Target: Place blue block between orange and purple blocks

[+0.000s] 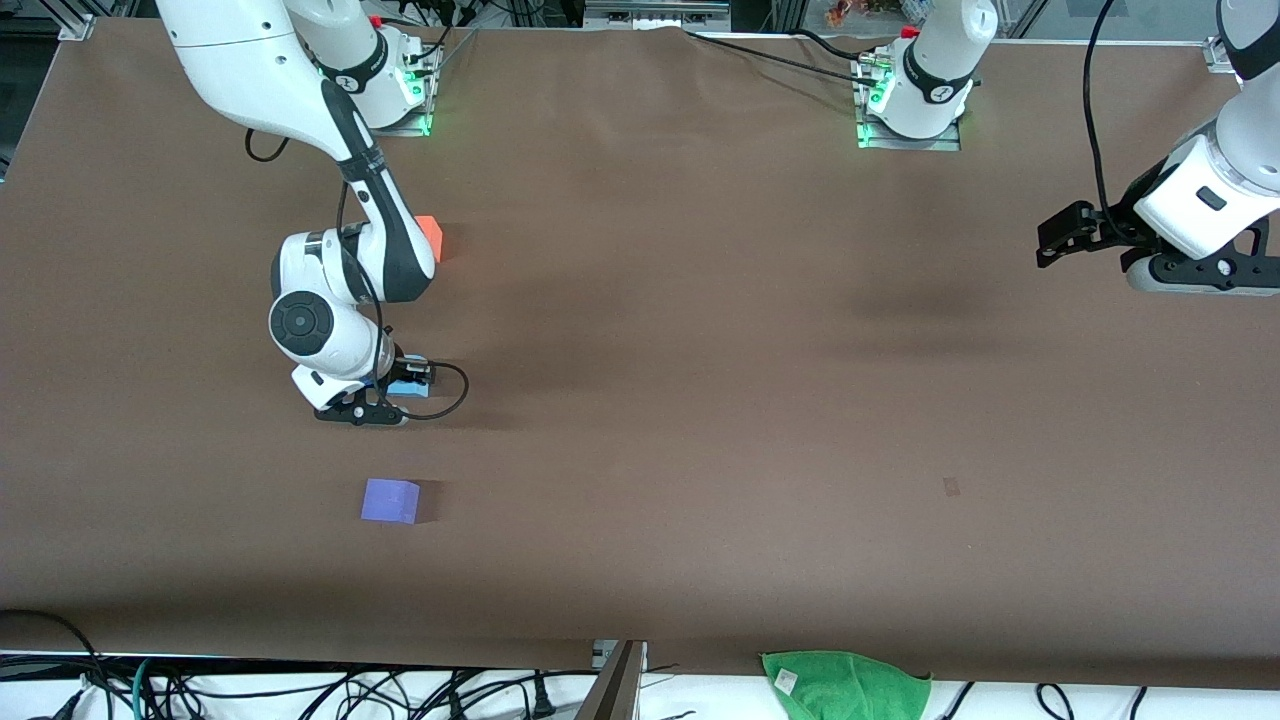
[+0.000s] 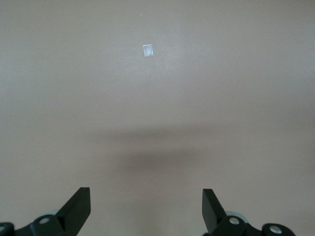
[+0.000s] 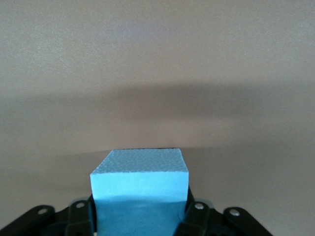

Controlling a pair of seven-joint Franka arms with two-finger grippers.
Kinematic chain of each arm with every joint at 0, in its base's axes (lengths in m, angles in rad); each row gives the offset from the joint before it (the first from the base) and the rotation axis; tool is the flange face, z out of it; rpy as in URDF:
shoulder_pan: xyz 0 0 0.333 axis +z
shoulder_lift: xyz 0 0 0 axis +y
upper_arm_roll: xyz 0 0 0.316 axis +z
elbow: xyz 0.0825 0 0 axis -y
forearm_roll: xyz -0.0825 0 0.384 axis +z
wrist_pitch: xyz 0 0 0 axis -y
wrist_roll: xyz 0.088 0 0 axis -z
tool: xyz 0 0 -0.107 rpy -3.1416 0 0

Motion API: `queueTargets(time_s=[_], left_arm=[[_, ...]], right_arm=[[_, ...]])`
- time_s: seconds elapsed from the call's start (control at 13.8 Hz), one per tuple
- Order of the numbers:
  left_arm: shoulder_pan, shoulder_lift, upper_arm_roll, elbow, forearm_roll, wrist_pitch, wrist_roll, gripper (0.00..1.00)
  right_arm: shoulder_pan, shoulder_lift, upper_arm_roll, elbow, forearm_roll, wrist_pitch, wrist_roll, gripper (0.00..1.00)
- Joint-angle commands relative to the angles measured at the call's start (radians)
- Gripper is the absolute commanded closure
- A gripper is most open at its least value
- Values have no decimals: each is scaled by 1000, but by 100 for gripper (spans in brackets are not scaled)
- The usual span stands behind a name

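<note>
The blue block is a sky-blue cube held between the fingers of my right gripper, low over the table. It fills the lower middle of the right wrist view, where the right gripper is shut on its sides. The orange block lies farther from the front camera, partly hidden by the right arm. The purple block lies nearer to the camera. The blue block is over the stretch between them. My left gripper waits open and empty above the left arm's end of the table, as the left wrist view shows.
A green cloth lies at the table's front edge. A small pale mark is on the brown table cover; it also shows in the left wrist view. Cables hang along the front edge.
</note>
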Motion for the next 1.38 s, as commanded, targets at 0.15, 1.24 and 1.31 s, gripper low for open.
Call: queueTargets(time_s=[0.15,1.24,1.31], left_arm=[[0,2,-3,23,26,-24,-2,0],[0,2,-6,23,26,-24,-4,0],[0,2,-6,23,26,-24,-4,0]], right_arm=[[-2,-76,-1,-28,6,-4,-7,1],[-2,-446,-117,388,-21,-806,-115,0],[-2,-472,-128,388,-21,-842,-127,1]])
